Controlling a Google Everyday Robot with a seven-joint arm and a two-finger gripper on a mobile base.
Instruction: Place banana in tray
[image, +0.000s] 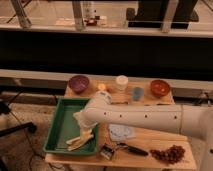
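Observation:
The banana (80, 141), pale yellow, lies low in the front right corner of the green tray (62, 125), which sits at the left end of the wooden table. My gripper (84, 131), at the end of the white arm that reaches in from the right, is directly over the banana and touches or nearly touches its top. The gripper's body hides part of the banana.
A purple bowl (79, 82), a small orange item (102, 87), a white cup (121, 81), a blue cup (137, 92) and a brown bowl (160, 87) stand along the back. A pale cloth (121, 132), a black-handled tool (127, 148) and grapes (170, 153) lie in front.

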